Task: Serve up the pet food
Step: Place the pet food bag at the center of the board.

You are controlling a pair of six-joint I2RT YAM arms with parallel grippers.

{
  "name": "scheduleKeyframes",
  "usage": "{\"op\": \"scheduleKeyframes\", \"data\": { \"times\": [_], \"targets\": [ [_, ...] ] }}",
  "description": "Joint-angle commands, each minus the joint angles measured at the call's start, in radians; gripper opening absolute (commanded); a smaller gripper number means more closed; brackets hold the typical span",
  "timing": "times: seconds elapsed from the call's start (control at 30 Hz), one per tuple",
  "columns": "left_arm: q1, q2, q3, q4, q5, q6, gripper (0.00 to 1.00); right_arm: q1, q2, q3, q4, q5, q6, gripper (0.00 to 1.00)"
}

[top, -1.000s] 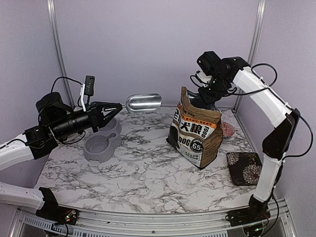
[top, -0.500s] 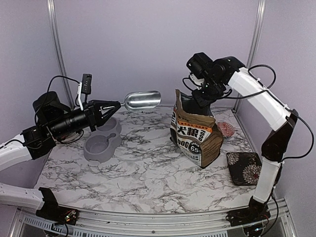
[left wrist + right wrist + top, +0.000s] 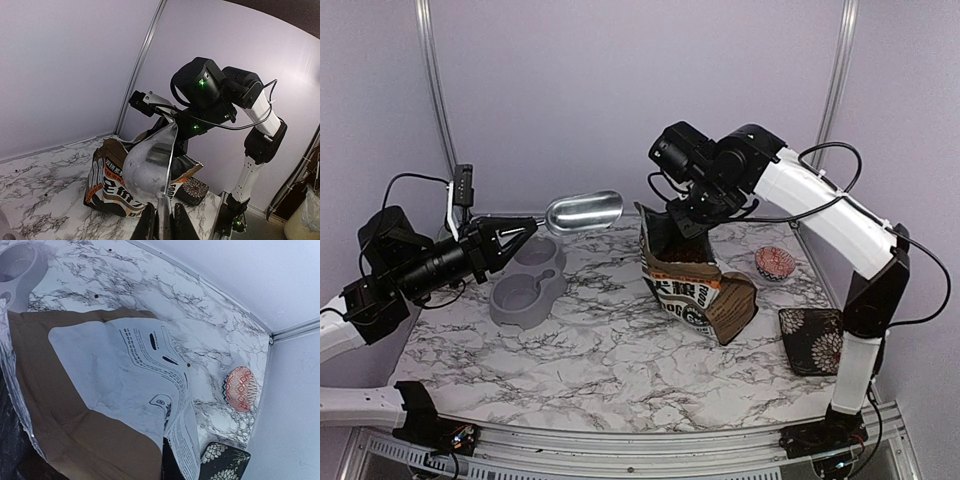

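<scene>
Two hands are engaged. The left hand [image 3: 530, 228] is clamped on the handle of the metal scoop [image 3: 583, 213], held level above the far edge of the surface [image 3: 620, 350]. The right hand [image 3: 685, 222] pinches the top rim of the dog-food bag [image 3: 682, 292], tilted toward the scoop. The pet food is visible inside the bag. Tip slowly, bag mouth directly over the scoop.

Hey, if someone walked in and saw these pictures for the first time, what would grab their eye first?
Most striking is the brown-and-white printed dog-food bag, tilted in the middle of the marble-patterned table, its top edge pinched by the right gripper. To its left, the left gripper holds a shiny metal scoop in the air, near the grey double pet bowl.
</scene>
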Motion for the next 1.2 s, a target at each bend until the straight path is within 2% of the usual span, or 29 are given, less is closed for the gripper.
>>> {"op": "scheduleKeyframes", "data": {
  "times": [0.0,0.23,0.53,0.83,1.17],
  "targets": [
    [-0.005,-0.072,-0.033,-0.066,-0.039,-0.011,0.0,0.066,0.01,0.07,0.142,-0.015,0.095,0.0],
    [-0.005,-0.182,-0.067,-0.228,-0.106,-0.01,0.0,0.132,0.047,0.021,0.179,-0.055,0.174,0.0],
    [-0.005,-0.294,-0.092,-0.341,-0.144,-0.052,0.0,0.185,0.101,-0.036,0.276,-0.134,0.211,0.0],
    [-0.005,-0.345,-0.132,-0.439,-0.099,-0.102,0.0,0.236,0.181,-0.044,0.297,-0.162,0.243,0.0],
    [-0.005,-0.376,-0.195,-0.517,-0.079,-0.212,0.0,0.255,0.142,-0.202,0.406,-0.175,0.287,0.0]
  ]
}}
